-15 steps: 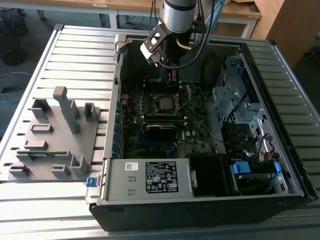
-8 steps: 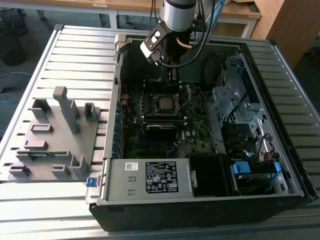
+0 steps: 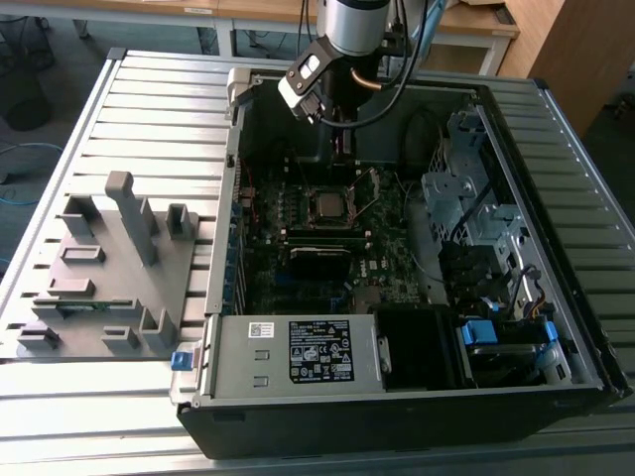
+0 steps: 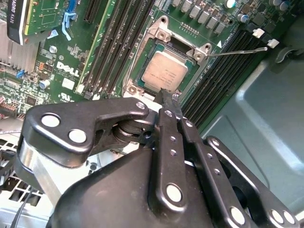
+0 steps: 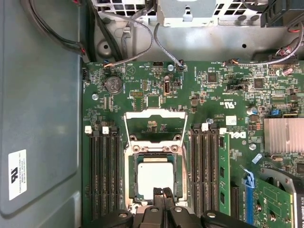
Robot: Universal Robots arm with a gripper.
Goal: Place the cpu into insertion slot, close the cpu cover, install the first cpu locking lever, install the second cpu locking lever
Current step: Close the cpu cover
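reaching down into the open computer case (image 3: 585, 327), the arm (image 3: 355, 25) hangs over the cpu cover (image 5: 154, 113), flipped open beside the insertion slot (image 5: 179, 171) where the cpu (image 5: 154, 175) rests. the gripper (image 5: 162, 194) is clenched, empty, at the cpu's edge; contact is hard to judge, its linkage hiding the slot's near rim.

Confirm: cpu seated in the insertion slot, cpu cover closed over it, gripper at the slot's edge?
Wrong on the cover. The first wrist view shows the cpu cover open, folded back off the insertion slot. The cpu does sit in the slot, with the gripper at its edge.
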